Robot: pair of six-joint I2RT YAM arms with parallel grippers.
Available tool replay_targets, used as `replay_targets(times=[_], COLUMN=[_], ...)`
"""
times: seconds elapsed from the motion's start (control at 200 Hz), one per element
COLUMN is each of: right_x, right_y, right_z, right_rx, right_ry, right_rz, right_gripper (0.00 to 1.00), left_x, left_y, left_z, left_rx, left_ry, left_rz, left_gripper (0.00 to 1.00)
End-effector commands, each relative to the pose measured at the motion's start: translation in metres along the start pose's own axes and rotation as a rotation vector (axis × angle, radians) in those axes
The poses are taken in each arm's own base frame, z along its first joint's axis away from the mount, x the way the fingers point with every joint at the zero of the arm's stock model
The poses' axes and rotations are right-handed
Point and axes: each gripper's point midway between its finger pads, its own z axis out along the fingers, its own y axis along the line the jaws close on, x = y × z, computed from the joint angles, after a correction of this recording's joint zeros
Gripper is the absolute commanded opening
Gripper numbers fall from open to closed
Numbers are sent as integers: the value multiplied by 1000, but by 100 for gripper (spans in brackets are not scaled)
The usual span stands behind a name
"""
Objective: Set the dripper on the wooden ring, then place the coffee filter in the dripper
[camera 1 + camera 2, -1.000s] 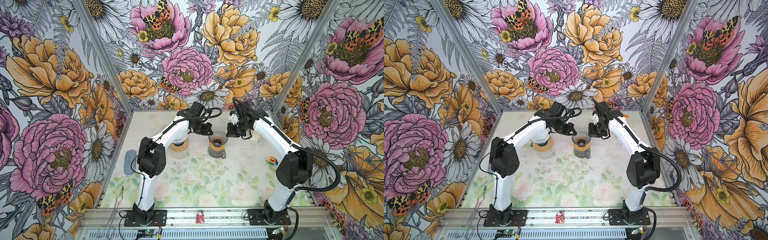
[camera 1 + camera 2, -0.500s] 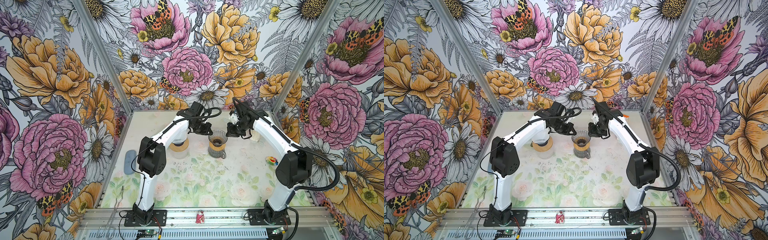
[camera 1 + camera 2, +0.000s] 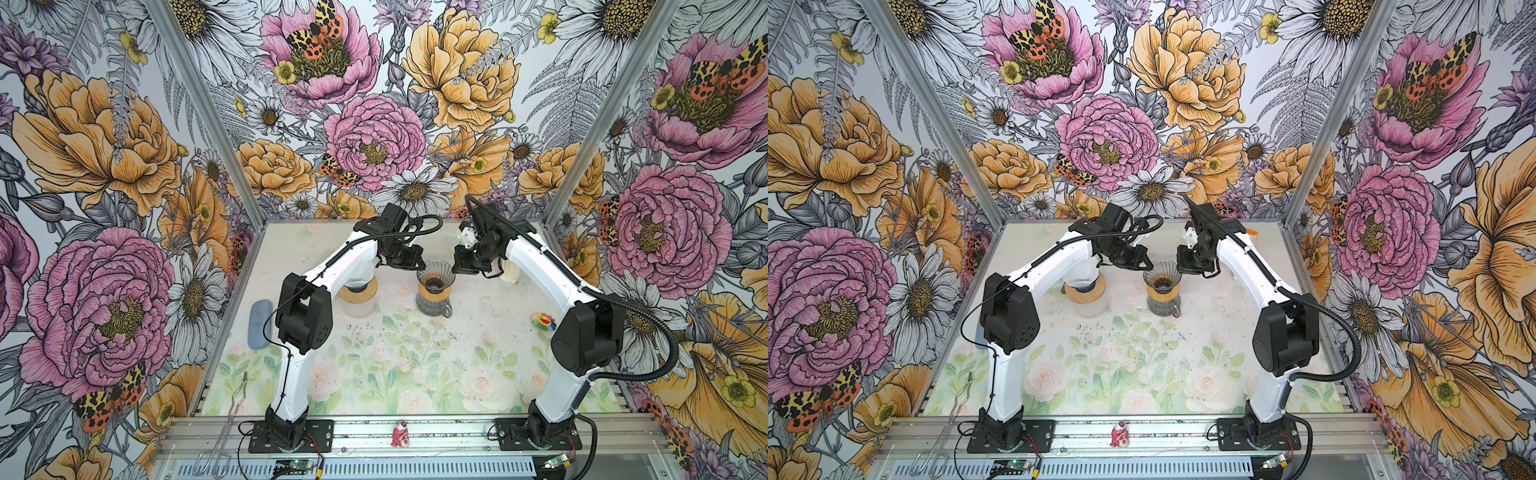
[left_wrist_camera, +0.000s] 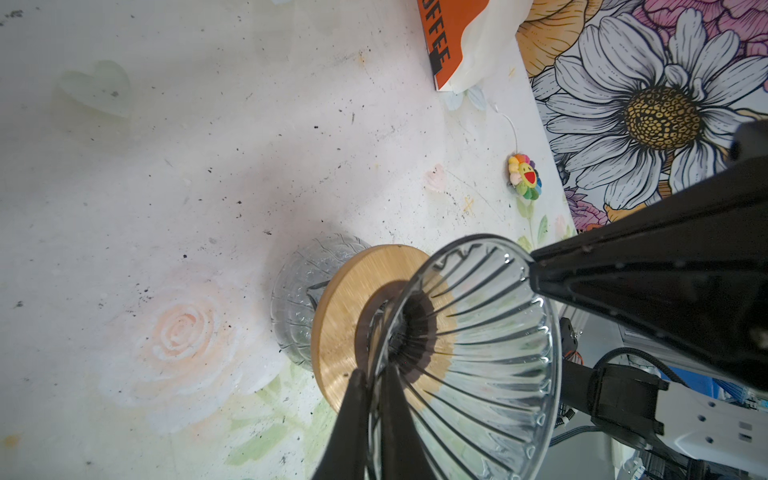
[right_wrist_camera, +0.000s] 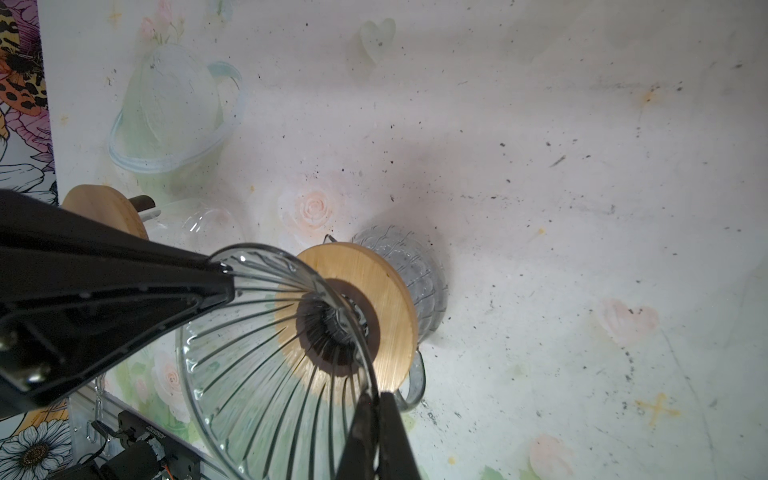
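Because the pale flowered table (image 3: pixel 478 332) carried only a few things, the scene was easy to read. A glass carafe (image 3: pixel 434 306) stood toward the back, near the middle, and the clear ribbed dripper (image 3: pixel 435 274) sat on it through a round wooden collar (image 4: pixel 338 316). A second carafe (image 3: pixel 358 297), with a wooden collar of its own, stood beside it under the left arm. Both arms reached to the dripper from opposite sides. The left gripper (image 4: pixel 371 376) was closed down to a thin slit, and its wrist view showed the glass rim passing between its two fingers (image 4: pixel 353 419), so it was pinching the rim. The right gripper (image 5: pixel 376 401) pinched the opposite edge in the same way. I judged that the step in hand was to steady the dripper. To do this well, both pinches needed to be light and level, with no pulling apart, because the cone only rested on its collar and could tip or lift. One gripper would then need to let go slowly and rise clear before going for the paper. The coffee filter I could not find in any view: the bowl looked empty, and neither gripper had paper. An orange and white pack (image 4: pixel 465 45) lay by the back wall, just behind and under the right arm; whether it contained filters I could not tell.
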Motion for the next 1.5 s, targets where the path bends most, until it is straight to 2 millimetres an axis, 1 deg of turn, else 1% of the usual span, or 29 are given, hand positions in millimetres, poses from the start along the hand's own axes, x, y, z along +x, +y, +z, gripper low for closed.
replay_targets(times=[0.0, 0.12, 0.22, 0.335, 0.51, 0.586, 0.706, 0.851, 1.096, 1.236, 1.381, 1.496], right_x=[21, 21, 18, 14, 3, -3, -10, -14, -15, -15, -17, -19], right_y=[-15, -16, -14, -8, 4, 9, 13, 16, 14, 11, 4, -6], right_z=[32, 30, 27, 23, 10, 4, -6, -17, -25, -30, -38, -45], right_rx=[48, 52, 47, 25, -16, -29, -34, -37, -28, -15, 11, 34], right_ry=[103, 92, 78, 64, 26, 4, -31, -59, -83, -95, -123, -143], right_rz=[2, 2, -1, -7, -23, -28, -34, -40, -37, -35, -30, -13], right_gripper=[3, 3, 2, 2, 3, 5, 9, 11, 21, 28, 34, 35], left_x=[41, 41, 36, 31, 24, 21, 16, 10, -2, -5, -9, -14], left_y=[32, 33, 31, 29, 26, 24, 21, 14, 4, 3, 1, -2], left_z=[42, 40, 34, 29, 21, 18, 14, 8, -3, -8, -14, -18], left_rx=[-98, -109, -113, -112, -112, -110, -108, -91, -78, -78, -82, -78], left_ry=[143, 139, 121, 105, 81, 70, 56, 36, -2, -15, -31, -46], left_rz=[-31, -28, -19, -16, -12, -11, -9, -2, 19, 22, 30, 39], left_gripper=[7, 6, 6, 6, 10, 12, 15, 19, 22, 23, 28, 34])
